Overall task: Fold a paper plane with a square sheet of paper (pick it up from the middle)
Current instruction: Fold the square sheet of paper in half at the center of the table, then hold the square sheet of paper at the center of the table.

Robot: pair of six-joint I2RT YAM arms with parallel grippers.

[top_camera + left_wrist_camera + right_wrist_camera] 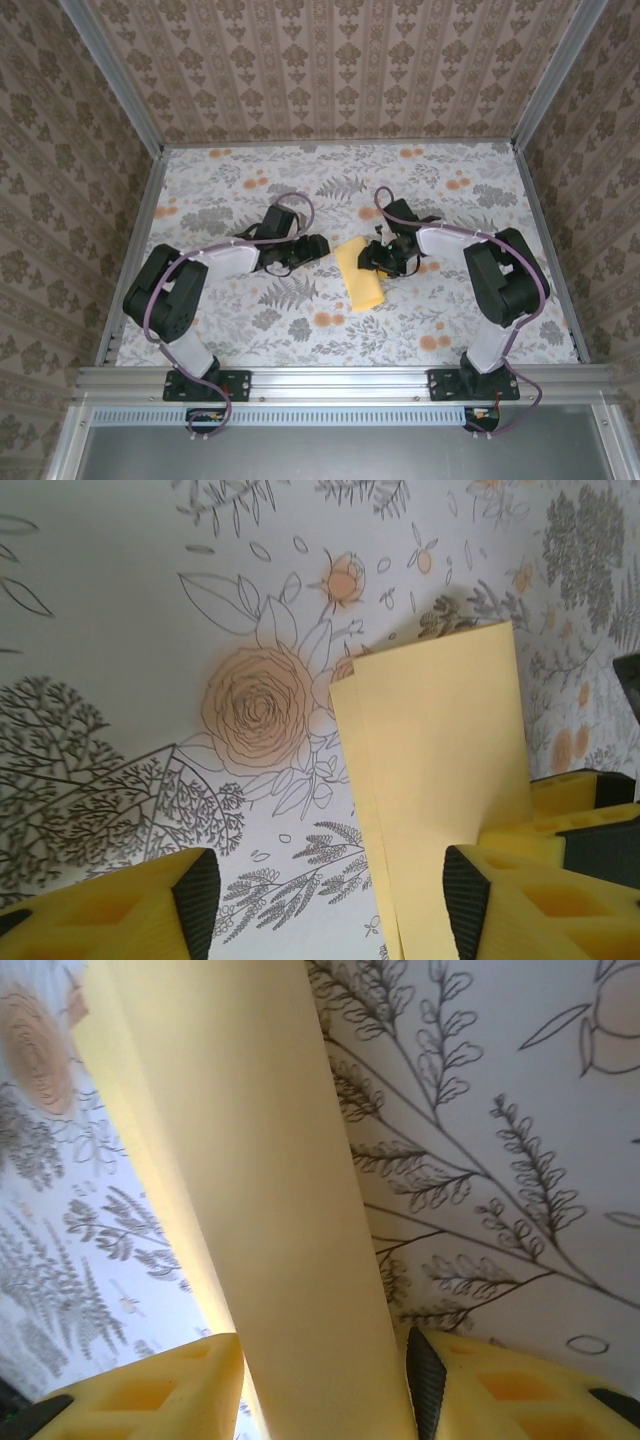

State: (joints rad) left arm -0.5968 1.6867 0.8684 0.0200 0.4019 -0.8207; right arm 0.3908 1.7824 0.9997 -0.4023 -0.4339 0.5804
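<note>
If closed now on loose layers, could shear the fold out of line, with two slightly staggered edges already showing down the left side of the sheet of paper (440, 770) from the left wrist. Could also drag the strip across the flowered tablecloth (250, 180), given no hold on its far end. Risks a knock as well, with left gripper (318, 247) and right gripper (379, 258) crowded at the same end from opposite sides, yellow plastic of the one almost against the other.

Lies mid-table, folded to a long narrow pale-yellow strip, between the two grippers.

From the left wrist: fingers (530, 910) well apart. Long left edge of the strip just inside the right-hand pad, perhaps touching it, with bare cloth across the rest of the gap.

From the right wrist: fingers (150, 1390) apart too, the strip running up between them and filling the gap edge to edge. Cannot tell whether pressed against its edges or merely straddling it.
</note>
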